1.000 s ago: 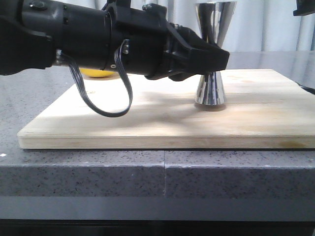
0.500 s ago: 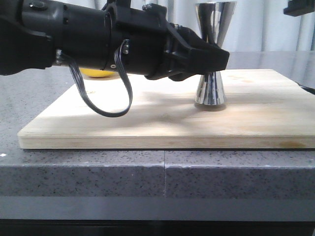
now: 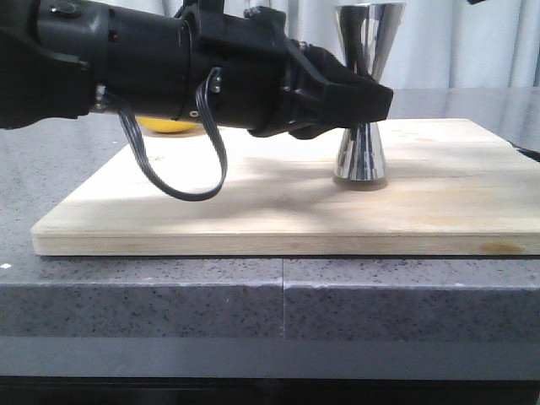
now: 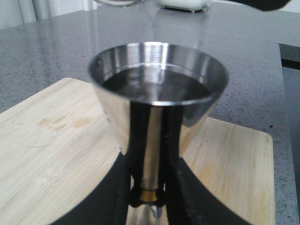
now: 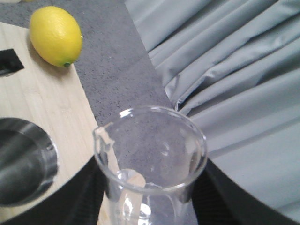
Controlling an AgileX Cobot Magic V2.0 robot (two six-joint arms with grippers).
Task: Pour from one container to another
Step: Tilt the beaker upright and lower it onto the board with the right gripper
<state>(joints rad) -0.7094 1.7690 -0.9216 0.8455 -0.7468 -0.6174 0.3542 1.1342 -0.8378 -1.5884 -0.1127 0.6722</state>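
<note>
— Where's the jigger (image 3: 365, 93)?
— Upright on the wooden board (image 3: 253, 211), on the worktop (image 3: 169, 295). The left gripper (image 4: 149, 197) clamps its waist.
— The beaker (image 5: 152, 164)?
— Held beside the jigger, clasped by the right gripper (image 5: 150, 206). A lemon (image 5: 55, 35) lies beyond.

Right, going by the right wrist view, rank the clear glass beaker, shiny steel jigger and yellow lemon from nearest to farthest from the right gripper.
1. Clear glass beaker: held between the right gripper fingers.
2. Shiny steel jigger: just beside the beaker, on the wooden board.
3. Yellow lemon: farthest, at the board's edge.
</note>
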